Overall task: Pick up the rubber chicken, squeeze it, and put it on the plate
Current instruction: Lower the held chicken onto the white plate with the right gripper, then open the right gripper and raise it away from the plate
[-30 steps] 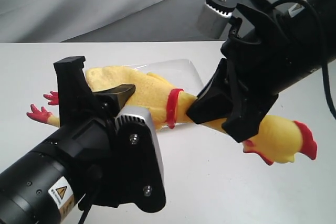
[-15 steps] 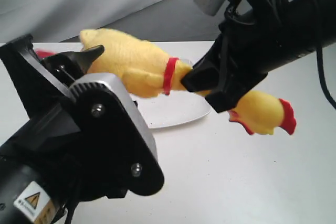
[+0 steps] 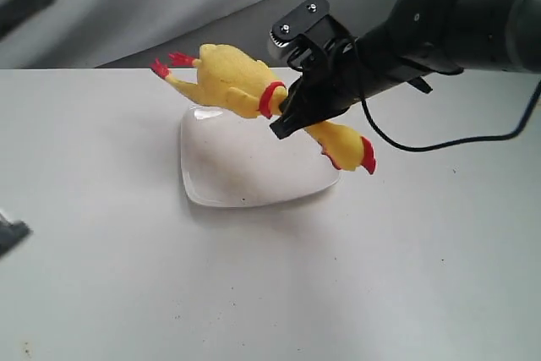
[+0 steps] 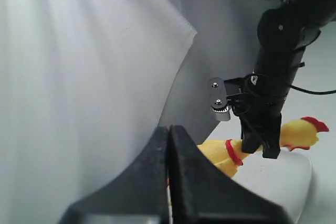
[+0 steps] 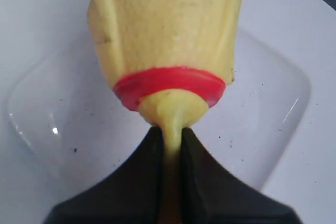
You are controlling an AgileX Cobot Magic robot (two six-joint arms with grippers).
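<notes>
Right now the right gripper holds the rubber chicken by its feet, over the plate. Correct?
Not by the feet. The right gripper is shut on the neck of the rubber chicken, just past the red band, as the right wrist view shows. In the exterior view the red feet stick out free. It does hold the toy over the plate.

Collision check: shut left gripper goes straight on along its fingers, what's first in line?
Likely the pale cloth backdrop, not the long yellow rubber chicken, which the right gripper clamps above the glossy white square plate; it shows below and to the right of the tips of the left gripper. Depth unclear; it might miss.
</notes>
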